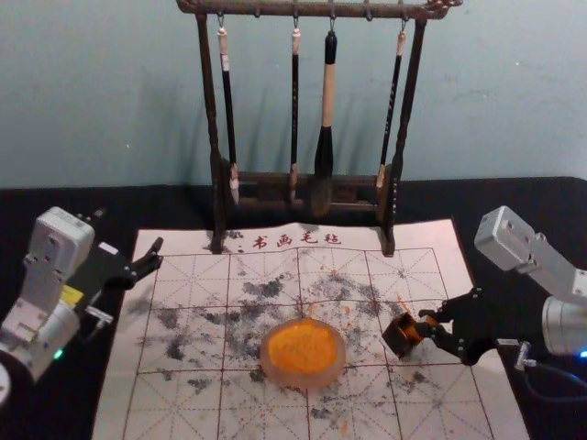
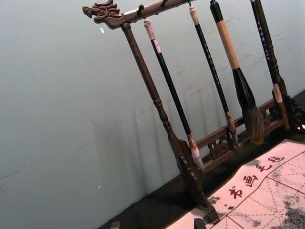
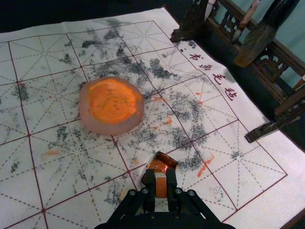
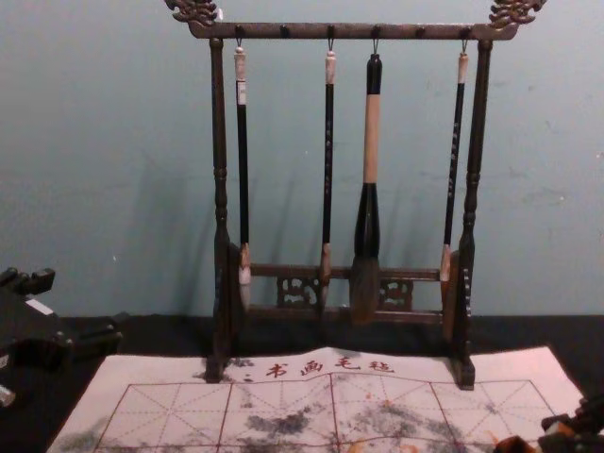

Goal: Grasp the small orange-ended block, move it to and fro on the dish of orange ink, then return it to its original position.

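Note:
My right gripper (image 1: 424, 323) reaches in over the right part of the mat. In the right wrist view, the right gripper (image 3: 161, 179) is shut on the small orange-ended block (image 3: 161, 190), with a fingertip on each side. Just beyond it sits a shiny copper-brown holder (image 1: 400, 336); whether the block touches it I cannot tell. The round dish of orange ink (image 1: 303, 354) rests on the mat to the left of the holder. My left gripper (image 1: 128, 231) is parked open at the left side; the chest view also has the left gripper (image 4: 83, 304) at its left edge.
A dark wooden rack (image 4: 221, 170) with several hanging brushes stands at the back edge of the mat. The white gridded calligraphy mat (image 1: 179, 408) bears black smudges and orange marks and lies on a black tabletop (image 1: 541, 192). A plain wall rises behind.

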`<action>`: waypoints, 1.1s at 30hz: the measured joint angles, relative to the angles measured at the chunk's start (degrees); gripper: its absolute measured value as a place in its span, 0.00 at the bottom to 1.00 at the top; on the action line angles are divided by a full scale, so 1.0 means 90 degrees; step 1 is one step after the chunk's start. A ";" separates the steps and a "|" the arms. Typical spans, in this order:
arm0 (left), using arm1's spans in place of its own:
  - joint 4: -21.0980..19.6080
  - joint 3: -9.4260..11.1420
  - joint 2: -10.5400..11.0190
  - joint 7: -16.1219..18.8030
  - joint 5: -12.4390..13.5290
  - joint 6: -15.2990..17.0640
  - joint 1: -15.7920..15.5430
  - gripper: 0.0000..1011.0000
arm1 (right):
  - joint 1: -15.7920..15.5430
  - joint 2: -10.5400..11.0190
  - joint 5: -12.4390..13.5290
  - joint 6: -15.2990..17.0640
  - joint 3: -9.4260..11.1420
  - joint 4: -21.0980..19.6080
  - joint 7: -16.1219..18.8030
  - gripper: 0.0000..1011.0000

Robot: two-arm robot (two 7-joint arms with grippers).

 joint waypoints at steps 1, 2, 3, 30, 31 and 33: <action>-0.0001 -0.0001 0.0000 0.0000 0.0000 0.0000 0.0000 0.99 | 0.0006 -0.0003 -0.0001 0.0001 -0.0006 0.0012 0.0002 0.11; 0.0000 -0.0001 0.0000 0.0000 0.0000 0.0000 0.0000 0.99 | 0.0014 -0.0008 -0.0004 0.0004 -0.0013 0.0021 0.0004 0.11; 0.0000 0.0000 0.0000 0.0000 0.0000 0.0000 0.0000 0.99 | 0.0031 -0.0018 -0.0009 0.0006 -0.0026 0.0047 0.0010 0.11; 0.0000 0.0000 0.0000 0.0000 0.0000 0.0000 0.0000 0.99 | 0.0134 -0.0113 -0.0079 -0.0005 -0.0099 0.0200 0.0002 0.11; 0.0000 0.0000 0.0000 0.0000 0.0000 0.0000 0.0000 0.99 | 0.0134 -0.0112 -0.0079 -0.0006 -0.0099 0.0200 0.0002 0.11; -0.0001 -0.0001 0.0000 0.0000 0.0000 0.0000 0.0000 0.99 | 0.0134 -0.0111 -0.0079 -0.0007 -0.0099 0.0200 0.0001 0.11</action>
